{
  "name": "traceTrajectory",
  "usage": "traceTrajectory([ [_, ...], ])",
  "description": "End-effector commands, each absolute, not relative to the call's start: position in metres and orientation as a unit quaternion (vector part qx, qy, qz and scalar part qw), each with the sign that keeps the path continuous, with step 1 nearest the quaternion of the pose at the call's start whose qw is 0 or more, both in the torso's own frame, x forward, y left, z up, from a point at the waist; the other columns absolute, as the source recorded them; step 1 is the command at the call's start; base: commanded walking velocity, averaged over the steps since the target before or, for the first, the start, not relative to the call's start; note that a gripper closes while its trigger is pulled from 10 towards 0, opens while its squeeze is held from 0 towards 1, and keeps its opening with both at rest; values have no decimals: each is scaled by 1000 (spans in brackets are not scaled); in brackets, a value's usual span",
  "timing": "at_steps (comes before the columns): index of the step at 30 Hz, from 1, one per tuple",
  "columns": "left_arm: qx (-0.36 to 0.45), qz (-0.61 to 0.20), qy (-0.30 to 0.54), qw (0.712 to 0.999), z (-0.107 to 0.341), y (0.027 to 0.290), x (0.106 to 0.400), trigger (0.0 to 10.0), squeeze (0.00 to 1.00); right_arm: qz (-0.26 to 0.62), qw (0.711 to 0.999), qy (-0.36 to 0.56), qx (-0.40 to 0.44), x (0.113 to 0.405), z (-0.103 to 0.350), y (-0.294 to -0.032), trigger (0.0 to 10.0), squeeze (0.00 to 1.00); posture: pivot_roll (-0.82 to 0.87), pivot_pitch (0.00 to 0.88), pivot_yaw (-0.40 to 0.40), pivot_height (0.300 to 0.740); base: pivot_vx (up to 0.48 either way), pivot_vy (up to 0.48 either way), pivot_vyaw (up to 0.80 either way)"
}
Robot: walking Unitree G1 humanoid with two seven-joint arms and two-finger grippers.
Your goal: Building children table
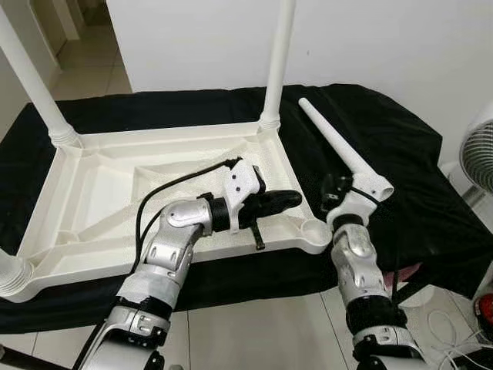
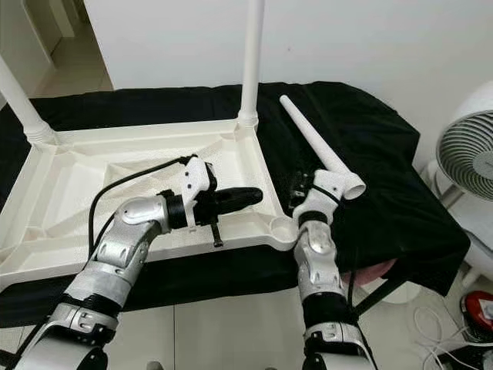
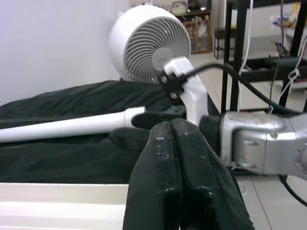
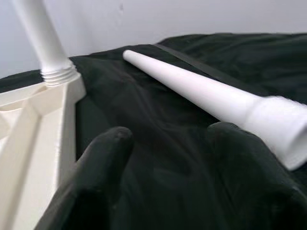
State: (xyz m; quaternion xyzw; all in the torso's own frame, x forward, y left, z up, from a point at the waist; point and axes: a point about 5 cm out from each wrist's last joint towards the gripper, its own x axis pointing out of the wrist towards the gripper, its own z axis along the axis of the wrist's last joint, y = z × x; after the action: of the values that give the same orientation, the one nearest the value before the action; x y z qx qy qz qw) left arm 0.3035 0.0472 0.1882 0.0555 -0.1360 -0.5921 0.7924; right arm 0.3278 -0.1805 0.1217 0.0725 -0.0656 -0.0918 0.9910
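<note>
1. The upturned tabletop (image 1: pixel 100 193), its screwed-in legs (image 1: pixel 279 58) and the loose leg (image 1: pixel 333 142) are plain white.
2. The cloth (image 1: pixel 385 154) is solid black.
3. The arms are silver, with black fingers (image 3: pixel 165 158).
4. The fan (image 3: pixel 148 43) is white.

loose leg (image 1: pixel 333 141) right of tabletop (image 1: pixel 100 202)

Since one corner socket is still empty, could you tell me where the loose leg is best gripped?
Grip the loose leg near its thick threaded end, by the right gripper, coming from the robot's side. It lies flat on the black cloth, tapering away, so the thick end probably gives the surest hold.
</note>
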Motion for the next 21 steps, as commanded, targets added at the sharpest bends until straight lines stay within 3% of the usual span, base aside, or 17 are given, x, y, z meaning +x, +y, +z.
traceTrajectory([
  [1,6,-429,-134,893,191,54,315,10000,0,-110,987,-75,88,323,120,-190,10000,1000,-91,0,5,740,0,0,0],
  [10,-39,-432,-126,892,194,42,300,10000,0,-126,979,-88,136,314,113,-219,10000,1000,-75,0,-3,740,0,0,0],
  [21,-33,-472,-112,874,196,28,280,10000,0,-94,978,-71,172,318,104,-227,10000,1000,-48,1,-10,740,0,0,0],
])
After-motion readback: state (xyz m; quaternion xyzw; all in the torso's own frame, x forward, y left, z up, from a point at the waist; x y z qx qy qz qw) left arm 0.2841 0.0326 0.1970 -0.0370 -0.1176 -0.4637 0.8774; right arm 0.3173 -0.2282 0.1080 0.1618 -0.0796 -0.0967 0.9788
